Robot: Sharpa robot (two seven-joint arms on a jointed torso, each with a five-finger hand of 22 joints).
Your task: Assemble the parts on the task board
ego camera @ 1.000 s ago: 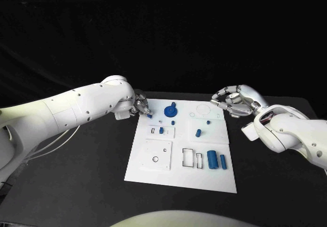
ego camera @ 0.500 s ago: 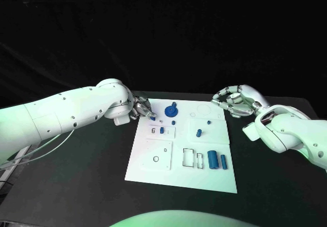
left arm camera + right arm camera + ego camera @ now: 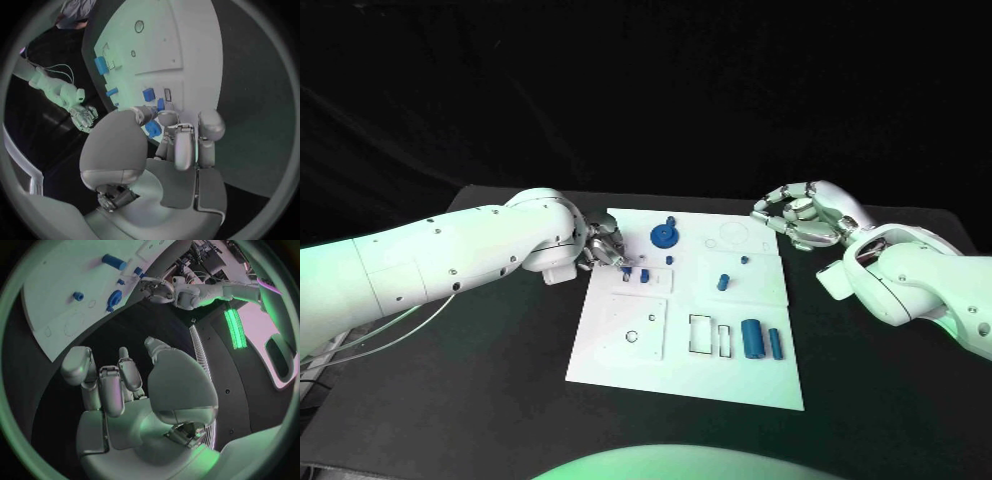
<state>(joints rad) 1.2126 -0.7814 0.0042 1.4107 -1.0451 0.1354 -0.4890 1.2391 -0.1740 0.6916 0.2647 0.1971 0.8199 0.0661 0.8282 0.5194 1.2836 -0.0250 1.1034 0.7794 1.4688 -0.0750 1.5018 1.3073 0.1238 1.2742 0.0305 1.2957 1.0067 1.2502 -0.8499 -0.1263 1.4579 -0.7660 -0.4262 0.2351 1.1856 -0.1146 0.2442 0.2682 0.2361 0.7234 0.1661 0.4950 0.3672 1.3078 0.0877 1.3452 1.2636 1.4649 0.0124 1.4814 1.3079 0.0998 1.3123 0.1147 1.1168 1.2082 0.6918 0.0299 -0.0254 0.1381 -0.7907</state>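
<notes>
The white task board [image 3: 646, 362] lies in the middle of the black table. My left hand [image 3: 602, 249] hovers over its far left part and pinches a small blue part [image 3: 152, 129] between thumb and fingers. Just beyond the fingertips a small blue block [image 3: 646, 274] sits in the board beside small slots. A round blue part [image 3: 665, 235] stands near the far edge. Two blue cylinders [image 3: 751, 338] lie at the board's right side. My right hand [image 3: 802, 214] hangs above the table past the board's far right corner, fingers curled with nothing in them.
Two more small blue pieces [image 3: 723, 281] stand in the board's middle right. Rectangular outlines [image 3: 708, 334] and a square panel [image 3: 633, 327] mark the near half. Black table surface [image 3: 473, 380] surrounds the board on all sides.
My left hand has moved from the board's far left corner toward me, over the small slots, still holding the blue part. The right hand has barely shifted.
</notes>
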